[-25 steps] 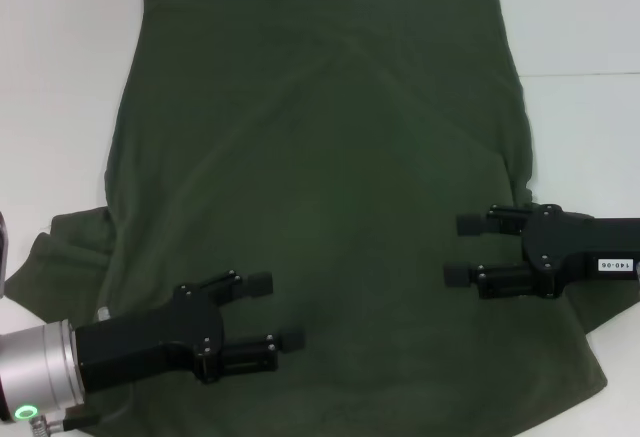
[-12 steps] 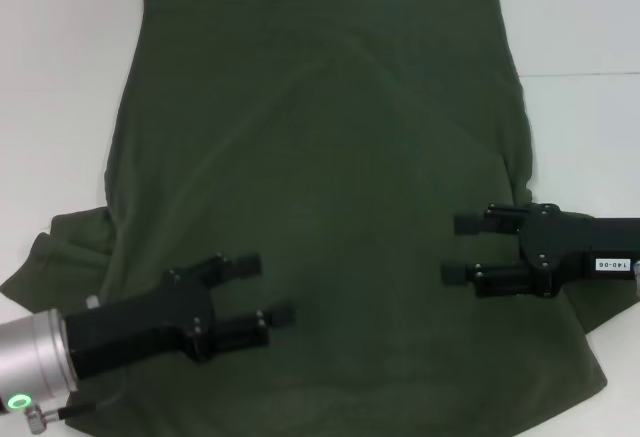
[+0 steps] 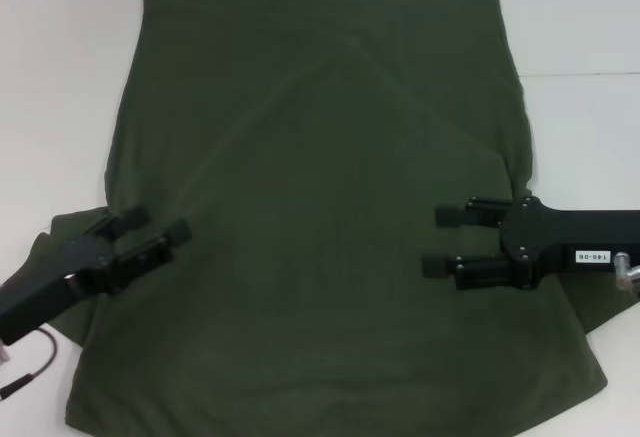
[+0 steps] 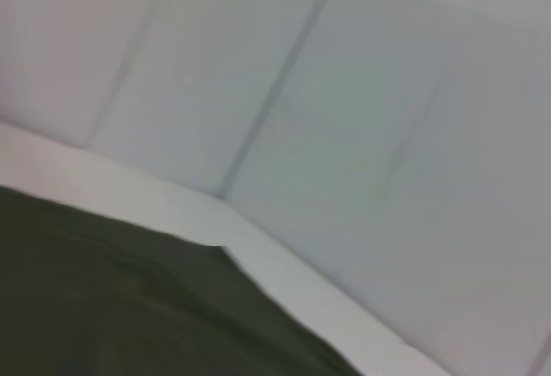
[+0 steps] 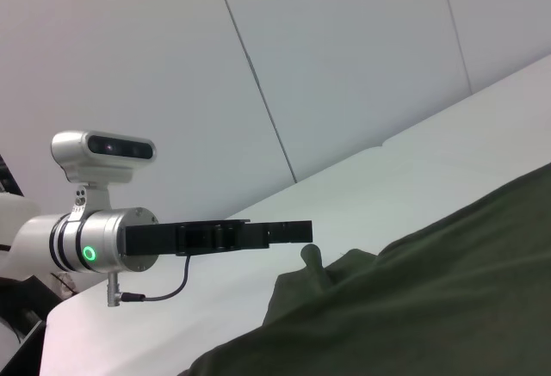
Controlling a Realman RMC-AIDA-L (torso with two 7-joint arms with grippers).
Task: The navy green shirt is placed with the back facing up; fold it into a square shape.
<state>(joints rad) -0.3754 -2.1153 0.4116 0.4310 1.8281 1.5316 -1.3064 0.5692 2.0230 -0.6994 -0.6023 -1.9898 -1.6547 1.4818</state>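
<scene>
Swinging outward since a second ago, the left gripper [image 3: 158, 231] has left the shirt's lower middle and now hangs over the garment's left edge, at about 8 o'clock in the head view, its black body angled up toward 2 o'clock. Its two fingers stand apart with a wide gap, holding nothing. The silver wrist and green status light seen earlier have slid out of the head view.

The right gripper [image 3: 441, 240] has crept slightly toward the centre and now sits at about 4 o'clock, its arm reaching in level from the right edge and pointing toward 9 o'clock. Its fingers are spread wide, one above the other in the head view, empty, over the cloth.

The navy green shirt [image 3: 320, 207] lies spread flat on the white table [image 3: 60, 77], plain side up, filling most of the head view; a rumpled sleeve pokes out at 8 o'clock under the left arm, and another fold juts out at 4 o'clock beyond the right arm.

Only the right wrist view shows the left arm side-on: the left gripper [image 5: 288, 232] held level above the table, clear of the shirt [image 5: 430, 298], with the silver wrist, glowing green ring and wrist camera behind it. The left wrist view offers just a dark corner of shirt [image 4: 112, 307], a strip of table [image 4: 284, 281] and a pale panelled wall [image 4: 344, 92].
</scene>
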